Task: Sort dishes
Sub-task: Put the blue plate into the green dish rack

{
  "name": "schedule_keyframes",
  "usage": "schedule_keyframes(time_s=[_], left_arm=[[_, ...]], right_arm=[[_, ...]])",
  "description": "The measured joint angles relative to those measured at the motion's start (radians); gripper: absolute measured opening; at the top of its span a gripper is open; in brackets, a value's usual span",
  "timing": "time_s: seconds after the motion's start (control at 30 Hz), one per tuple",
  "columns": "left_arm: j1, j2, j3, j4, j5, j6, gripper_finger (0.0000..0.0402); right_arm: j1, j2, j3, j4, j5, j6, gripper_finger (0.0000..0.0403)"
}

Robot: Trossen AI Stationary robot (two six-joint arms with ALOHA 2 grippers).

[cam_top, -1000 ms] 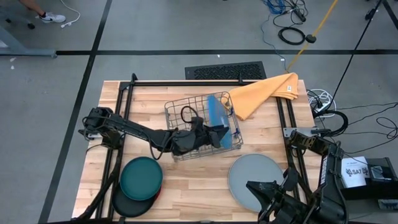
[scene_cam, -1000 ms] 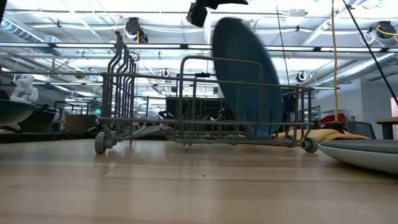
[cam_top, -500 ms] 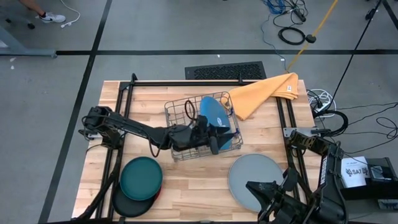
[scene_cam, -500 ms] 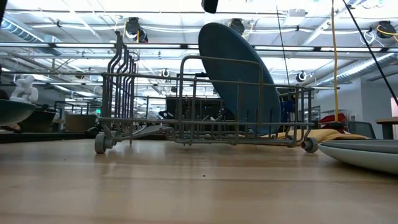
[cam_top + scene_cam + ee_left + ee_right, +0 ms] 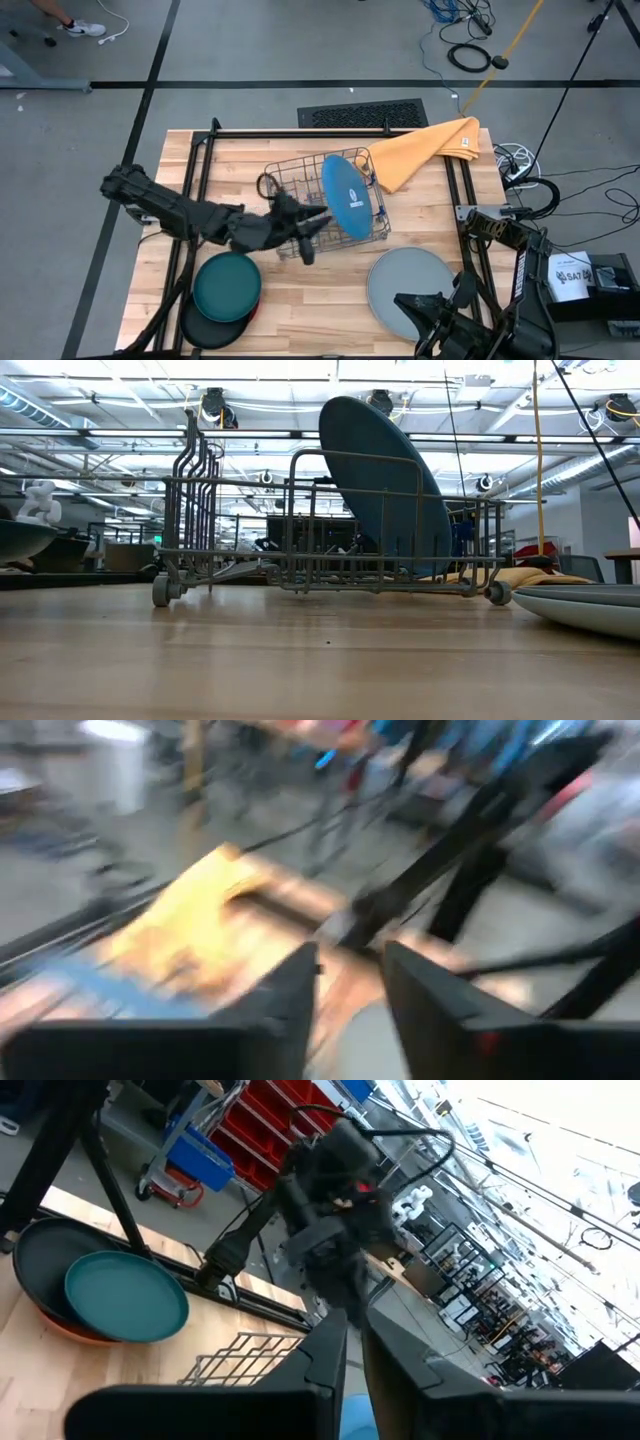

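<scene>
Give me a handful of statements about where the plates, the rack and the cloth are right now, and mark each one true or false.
1. The bright blue plate stands tilted in the wire rack. True.
2. The grey plate sits in the rack. False: it lies flat on the table.
3. The dark teal plate tops a stack. True.
4. The yellow-orange cloth covers the grey plate. False: it lies apart from it, beyond the rack.
5. The left gripper holds the blue plate. False: it holds nothing.
</scene>
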Motion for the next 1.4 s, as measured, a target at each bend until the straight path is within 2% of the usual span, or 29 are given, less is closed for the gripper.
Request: schedule_keyframes(time_s=[0.07,0.13,0.33,0.57,0.73,0.87,1.0,1.23,1.4], left_arm=[[-0.007,-0.008,0.000,-0.157,-0.012,-0.095,0.0040],[0.002,-0.001,0.000,-0.260,-0.001,-0.169,0.0012],[0.079,0.109,0.000,-0.330,0.028,-0.187,0.0003],[0.197,0.185,-0.001,-0.325,0.144,-0.132,0.0002],[0.233,0.183,-0.001,-0.175,0.169,-0.002,0.0001],[0.271,0.185,-0.001,-0.029,0.240,0.095,0.0001],[0.326,0.200,0.000,0.012,0.316,0.105,0.0000],[0.382,0.237,0.000,0.207,0.482,0.133,0.0000],[0.405,0.280,0.000,0.312,0.501,0.167,0.0000]], right_arm=[[-0.003,0.000,0.000,0.000,0.001,0.000,0.0029],[-0.008,0.000,0.000,0.000,0.002,-0.001,0.0029],[-0.033,0.000,0.000,0.000,0.003,-0.006,0.0029],[-0.066,0.000,0.000,0.002,-0.022,0.009,0.0029],[-0.079,0.000,0.000,0.002,-0.038,0.018,0.0029],[-0.086,0.000,0.000,0.003,-0.052,0.018,0.0029],[-0.085,0.000,0.000,0.008,-0.052,0.018,0.0029],[-0.085,0.000,0.000,0.008,-0.052,0.018,0.0029],[-0.085,0.000,0.000,0.008,-0.051,0.021,0.0029]])
